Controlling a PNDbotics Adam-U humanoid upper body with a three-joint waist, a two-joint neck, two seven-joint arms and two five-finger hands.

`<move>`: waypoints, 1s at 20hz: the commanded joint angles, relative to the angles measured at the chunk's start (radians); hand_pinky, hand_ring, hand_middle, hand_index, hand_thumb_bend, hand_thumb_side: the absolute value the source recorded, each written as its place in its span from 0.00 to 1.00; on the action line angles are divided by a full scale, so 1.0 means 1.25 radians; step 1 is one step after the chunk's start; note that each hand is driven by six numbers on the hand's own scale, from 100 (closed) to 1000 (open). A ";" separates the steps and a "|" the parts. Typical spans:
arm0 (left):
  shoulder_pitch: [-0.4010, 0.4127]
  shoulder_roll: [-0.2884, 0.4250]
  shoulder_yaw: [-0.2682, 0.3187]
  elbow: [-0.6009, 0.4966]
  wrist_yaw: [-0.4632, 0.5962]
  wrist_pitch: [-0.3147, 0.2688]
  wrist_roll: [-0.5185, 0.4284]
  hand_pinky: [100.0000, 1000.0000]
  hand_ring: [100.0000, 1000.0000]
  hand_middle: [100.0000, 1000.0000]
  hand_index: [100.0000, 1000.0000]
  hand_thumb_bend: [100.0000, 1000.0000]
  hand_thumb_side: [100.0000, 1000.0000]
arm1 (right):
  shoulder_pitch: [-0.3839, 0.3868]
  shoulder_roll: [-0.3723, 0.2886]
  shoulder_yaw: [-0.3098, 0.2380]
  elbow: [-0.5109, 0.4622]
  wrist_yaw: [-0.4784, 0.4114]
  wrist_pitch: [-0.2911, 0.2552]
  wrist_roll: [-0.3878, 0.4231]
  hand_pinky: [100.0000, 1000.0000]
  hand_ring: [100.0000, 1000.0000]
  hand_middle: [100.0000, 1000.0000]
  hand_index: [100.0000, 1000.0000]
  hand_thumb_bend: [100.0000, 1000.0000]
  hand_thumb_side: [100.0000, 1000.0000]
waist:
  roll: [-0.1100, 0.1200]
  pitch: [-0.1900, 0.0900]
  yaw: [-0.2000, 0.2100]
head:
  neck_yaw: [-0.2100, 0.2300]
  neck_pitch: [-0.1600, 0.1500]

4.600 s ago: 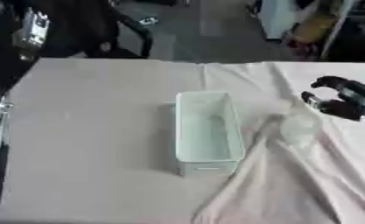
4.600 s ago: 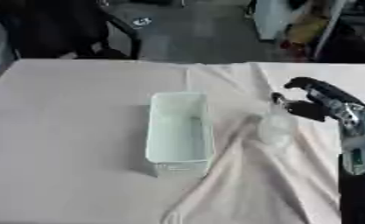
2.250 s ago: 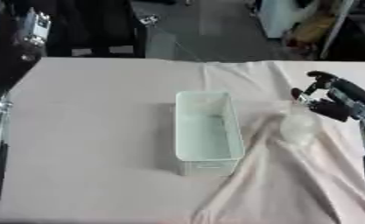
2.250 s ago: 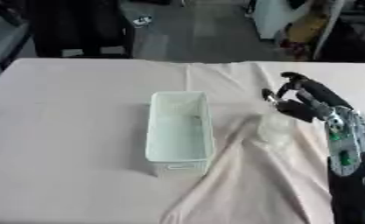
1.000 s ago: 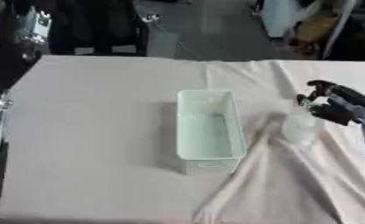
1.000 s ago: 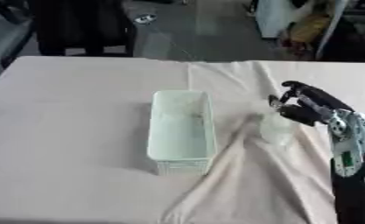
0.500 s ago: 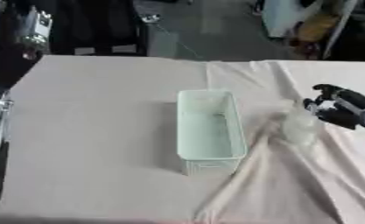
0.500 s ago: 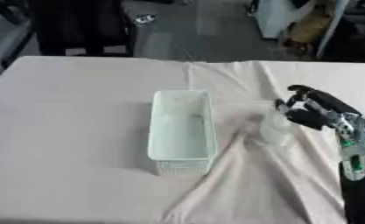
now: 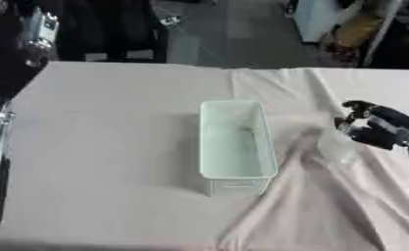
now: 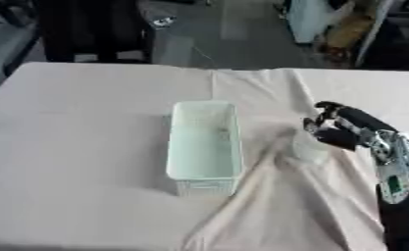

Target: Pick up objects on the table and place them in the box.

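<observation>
Right hand [image 10: 343, 129] curls beside pale object [image 10: 309, 147], right of box [image 10: 204, 143].

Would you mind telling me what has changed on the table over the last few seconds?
The right hand has come down and closed in beside the clear object, fingers curled by it; whether it grips is unclear. The pale green box and the object stayed put.

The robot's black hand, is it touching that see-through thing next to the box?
Cannot tell. In the right eye view the right hand curls right against the clear object, but neither contact nor a gap shows plainly.
</observation>
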 commanded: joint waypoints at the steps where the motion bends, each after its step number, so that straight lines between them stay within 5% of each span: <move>1: -0.013 0.016 0.004 -0.012 -0.003 0.000 -0.001 0.42 0.55 0.70 0.70 0.00 0.73 | -0.017 -0.018 0.011 -0.005 -0.010 -0.015 0.003 1.00 1.00 1.00 0.62 0.05 1.00 | 0.000 -0.008 0.002 | 0.006 -0.005; 20: -0.015 0.016 0.004 -0.012 -0.004 0.000 -0.004 0.42 0.55 0.70 0.70 0.00 0.73 | -0.014 -0.018 0.024 -0.001 -0.019 -0.029 0.008 1.00 1.00 1.00 0.62 0.01 1.00 | 0.000 -0.007 0.003 | 0.003 -0.006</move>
